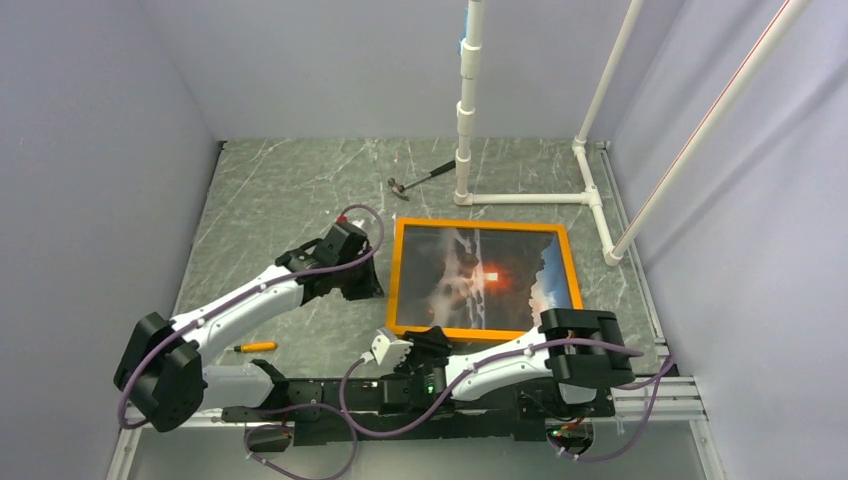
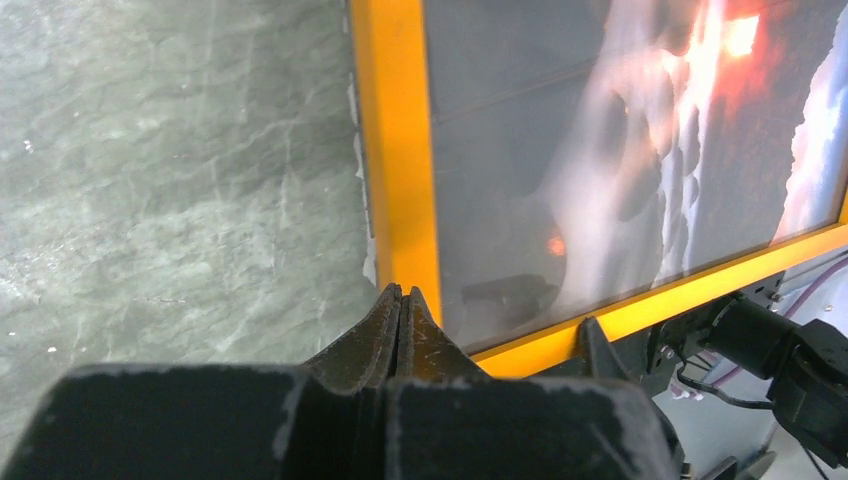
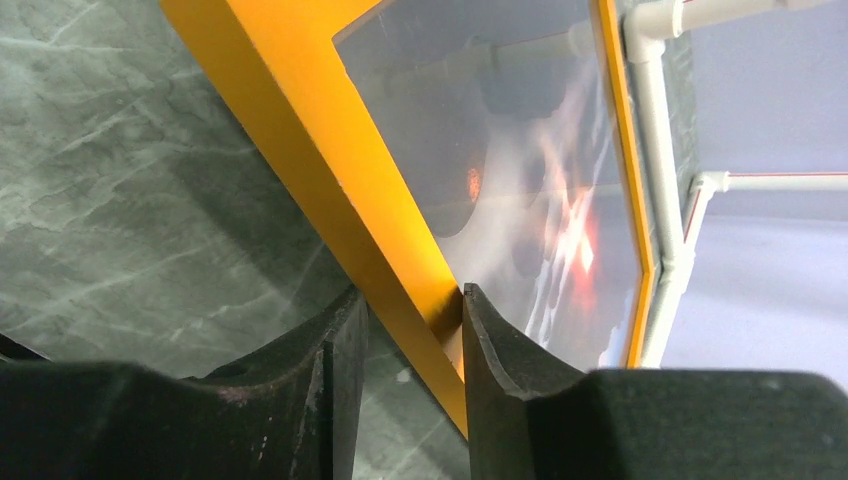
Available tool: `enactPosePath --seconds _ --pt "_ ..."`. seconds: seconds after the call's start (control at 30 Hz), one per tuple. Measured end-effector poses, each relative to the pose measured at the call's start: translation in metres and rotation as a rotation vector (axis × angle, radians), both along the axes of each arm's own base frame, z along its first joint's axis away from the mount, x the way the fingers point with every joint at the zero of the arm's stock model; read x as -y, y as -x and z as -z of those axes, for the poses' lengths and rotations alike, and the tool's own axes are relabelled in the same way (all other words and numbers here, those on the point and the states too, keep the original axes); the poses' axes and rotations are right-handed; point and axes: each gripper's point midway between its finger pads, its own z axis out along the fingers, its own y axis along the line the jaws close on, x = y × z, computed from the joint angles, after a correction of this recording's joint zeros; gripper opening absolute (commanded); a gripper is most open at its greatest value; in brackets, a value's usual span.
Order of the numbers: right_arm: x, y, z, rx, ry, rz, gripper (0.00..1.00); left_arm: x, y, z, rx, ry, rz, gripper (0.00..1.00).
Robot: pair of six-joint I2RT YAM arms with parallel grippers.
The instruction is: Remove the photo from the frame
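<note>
Rectangular rocks-and-sunglow photo (image 1: 485, 275) in thin orange frame (image 1: 398, 275): my left gripper (image 2: 401, 300) pinched closed, empty; right gripper (image 3: 410, 300) half-spread astride rail, clamp unclear; loose hold risked slip.

Soft even light, glare across the photo (image 2: 620, 150) (close wrist views slightly blurred).

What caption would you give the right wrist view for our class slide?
Right gripper straddling the frame edge, the photo inside it, on a green marbled table.
</note>
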Motion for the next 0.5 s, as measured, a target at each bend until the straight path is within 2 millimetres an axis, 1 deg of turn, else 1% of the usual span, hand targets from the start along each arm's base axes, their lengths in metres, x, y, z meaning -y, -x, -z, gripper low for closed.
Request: enactPosePath --seconds 0.03,0.13,0.17,0.23,0.27,0.33,0.37,0.5 --pt "0.001 -0.001 -0.003 0.006 0.002 -0.007 0.28 -0.005 0.001 0.001 -0.001 0.007 -0.010 0.21" --pt "0.004 -0.001 -0.008 0.013 0.006 -0.024 0.19 -0.019 0.001 0.000 0.008 0.053 -0.047 0.60" --pt "0.004 -0.002 -0.009 0.014 0.007 -0.028 0.16 -0.023 0.001 -0.002 0.015 0.071 -0.057 0.70" --pt "0.005 -0.002 -0.010 0.016 0.007 -0.036 0.12 -0.029 0.000 -0.005 0.032 0.118 -0.082 0.86" --pt "0.006 -0.002 -0.010 0.017 0.008 -0.039 0.09 -0.032 0.000 -0.007 0.040 0.146 -0.093 0.91" --pt "0.009 -0.002 -0.011 0.016 0.006 -0.047 0.03 -0.033 0.002 -0.010 0.053 0.203 -0.101 0.99" --pt "0.009 -0.002 -0.013 0.016 0.001 -0.051 0.00 -0.032 0.003 -0.011 0.055 0.227 -0.098 0.99" --pt "0.009 -0.003 -0.027 0.019 -0.026 -0.066 0.00 -0.021 0.009 -0.011 0.034 0.335 -0.067 0.99"
